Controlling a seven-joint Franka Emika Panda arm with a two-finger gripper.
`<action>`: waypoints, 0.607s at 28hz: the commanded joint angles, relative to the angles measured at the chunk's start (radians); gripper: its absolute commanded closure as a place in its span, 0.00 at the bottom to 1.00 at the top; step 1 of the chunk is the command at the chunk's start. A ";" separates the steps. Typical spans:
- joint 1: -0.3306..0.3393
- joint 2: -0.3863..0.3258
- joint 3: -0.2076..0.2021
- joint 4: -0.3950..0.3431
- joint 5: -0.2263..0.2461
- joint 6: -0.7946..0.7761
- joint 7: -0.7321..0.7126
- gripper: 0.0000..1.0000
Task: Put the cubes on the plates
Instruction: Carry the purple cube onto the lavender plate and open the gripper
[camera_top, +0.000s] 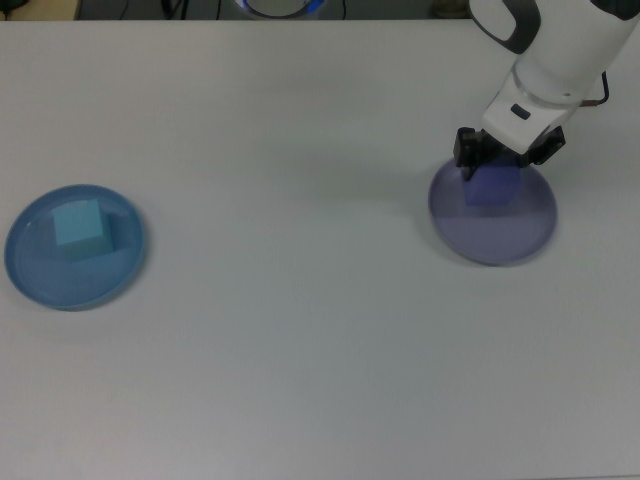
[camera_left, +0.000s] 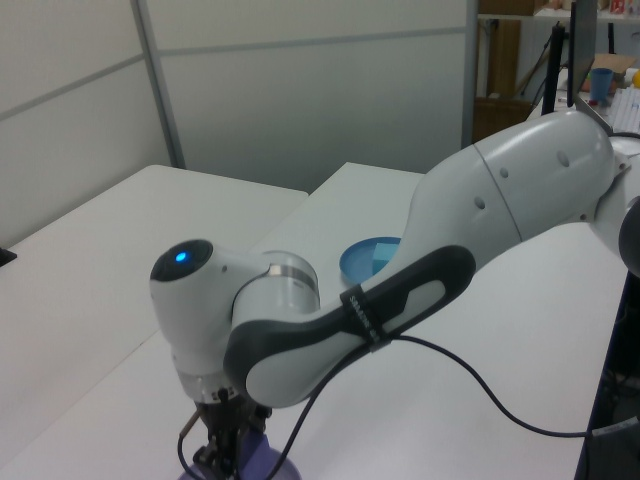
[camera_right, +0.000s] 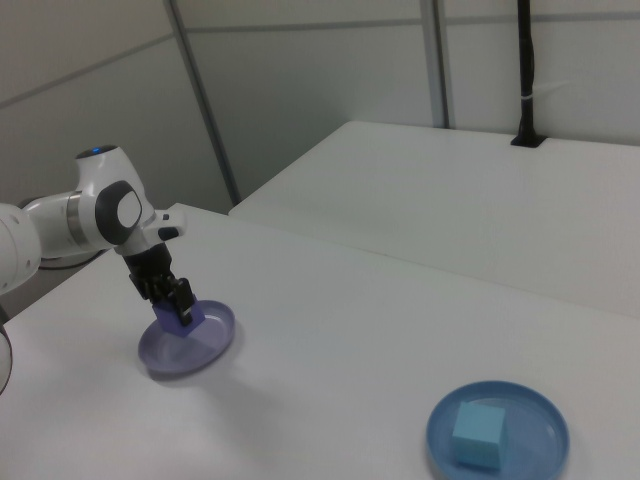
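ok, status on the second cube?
Hand shut on violet cube, over lavender plate. Not released yet. Cyan cube on blue plate. Nothing in the way.

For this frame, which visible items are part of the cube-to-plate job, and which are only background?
Job items:
- violet-blue cube, held by the gripper over the lavender plate
- cyan cube, sitting on the blue plate

Background:
- white table
- black pole
- wall panels

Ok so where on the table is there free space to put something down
The wide stretch of table between the blue plate and the purple plate is bare. It is crowded at the purple plate, where the gripper holds the violet cube.
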 joint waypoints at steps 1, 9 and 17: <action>0.011 0.014 -0.009 -0.005 -0.005 -0.009 0.023 0.61; 0.017 0.013 -0.009 -0.005 -0.004 -0.017 0.020 0.00; 0.017 -0.053 -0.009 0.002 -0.001 -0.054 0.009 0.00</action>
